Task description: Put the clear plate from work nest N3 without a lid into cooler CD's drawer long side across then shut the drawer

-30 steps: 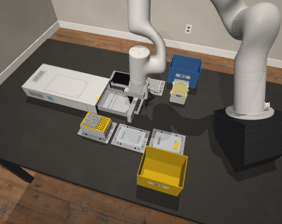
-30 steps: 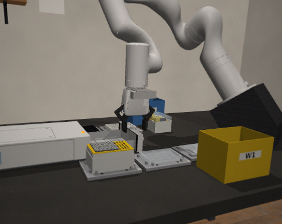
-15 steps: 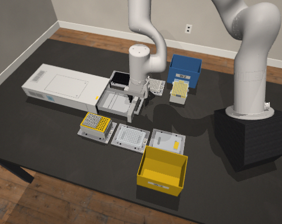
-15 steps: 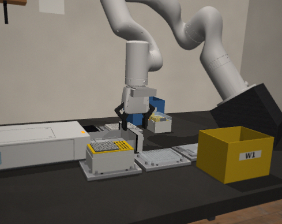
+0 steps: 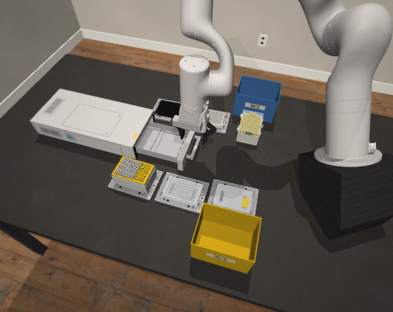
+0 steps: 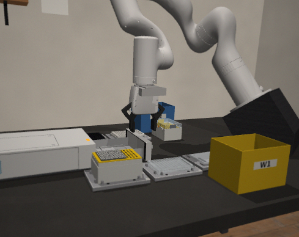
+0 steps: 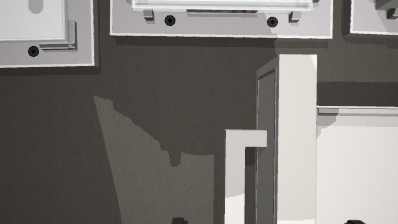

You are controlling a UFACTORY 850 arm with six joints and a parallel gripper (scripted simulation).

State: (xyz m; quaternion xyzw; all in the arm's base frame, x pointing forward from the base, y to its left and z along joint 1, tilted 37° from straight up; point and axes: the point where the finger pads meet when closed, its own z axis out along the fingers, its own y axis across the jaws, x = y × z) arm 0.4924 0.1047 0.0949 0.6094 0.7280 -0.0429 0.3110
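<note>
The clear plate [image 5: 182,190] [image 6: 172,165] [image 7: 220,4] lies flat on the middle nest of the front row. The white cooler CD [image 5: 89,121] [image 6: 31,149] stands at the left with its drawer [image 5: 159,141] [image 7: 355,170] pulled out and no plate inside. Its orange lamp [image 5: 136,135] [image 6: 88,140] is lit. My gripper [image 5: 183,134] [image 6: 142,126] [image 7: 265,222] is open and empty. It hangs just above the drawer's front panel [image 5: 187,152] [image 6: 138,143] [image 7: 295,125] and its handle [image 7: 240,150].
A yellow-topped tip box [image 5: 133,170] [image 6: 117,165] stands left of the plate, and a nest [image 5: 234,197] [image 6: 199,159] [image 7: 30,30] holding a clear, flat lid-like piece lies to its right. The yellow bin W1 [image 5: 226,237] [image 6: 248,165] stands in front. A blue bin [image 5: 257,98], a second tip box [image 5: 250,126] and a black plate [image 5: 166,108] are behind.
</note>
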